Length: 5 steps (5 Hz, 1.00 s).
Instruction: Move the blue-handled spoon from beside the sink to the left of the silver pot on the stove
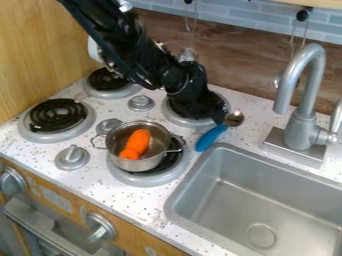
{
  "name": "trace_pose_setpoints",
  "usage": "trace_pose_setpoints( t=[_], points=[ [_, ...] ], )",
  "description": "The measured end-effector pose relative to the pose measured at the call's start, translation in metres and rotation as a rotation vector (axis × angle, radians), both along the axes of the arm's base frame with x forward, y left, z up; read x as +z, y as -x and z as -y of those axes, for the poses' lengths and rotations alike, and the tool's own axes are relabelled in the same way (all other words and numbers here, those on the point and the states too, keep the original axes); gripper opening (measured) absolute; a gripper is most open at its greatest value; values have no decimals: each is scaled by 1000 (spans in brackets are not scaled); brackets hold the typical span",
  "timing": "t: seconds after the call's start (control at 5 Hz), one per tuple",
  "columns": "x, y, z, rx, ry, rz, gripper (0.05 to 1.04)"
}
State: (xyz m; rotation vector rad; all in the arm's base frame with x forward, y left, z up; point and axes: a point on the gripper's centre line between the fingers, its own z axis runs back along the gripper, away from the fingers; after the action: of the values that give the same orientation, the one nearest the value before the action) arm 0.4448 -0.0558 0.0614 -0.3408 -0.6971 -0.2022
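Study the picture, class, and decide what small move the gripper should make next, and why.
Probably ease the gripper slightly down at the spoon, without pushing sideways. Its tip is right by where the blue handle meets the metal, though contact is hard to judge, and that handle lies close to the sink.

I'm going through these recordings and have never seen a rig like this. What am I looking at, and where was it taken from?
This is one picture, from a fixed camera looking down at a slant on a toy kitchen. The black machine coming in from the top edge is a robot arm. Its gripper hangs low at a spoon with a blue handle and metal bowl; whether it holds the spoon, I can't tell. The stove has four burners. On the one nearest the sink stands a metal pot with a rounded orange object inside. A grey faucet rises behind the sink.
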Motion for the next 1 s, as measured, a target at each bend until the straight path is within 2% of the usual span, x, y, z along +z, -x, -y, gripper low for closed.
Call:
trace_pose_setpoints(
  t=[0.2,0.4,0.6,0.8,1.0],
  points=[
    [-12,-2,5,-4,-5,-32,1005],
    [-28,1,9,-26,-41,-89,1005],
    [-34,0,13,-33,-44,-96,1005],
    [-35,-4,17,-36,-38,-85,950],
    [-37,-10,16,-19,-67,-44,665]
  ],
)
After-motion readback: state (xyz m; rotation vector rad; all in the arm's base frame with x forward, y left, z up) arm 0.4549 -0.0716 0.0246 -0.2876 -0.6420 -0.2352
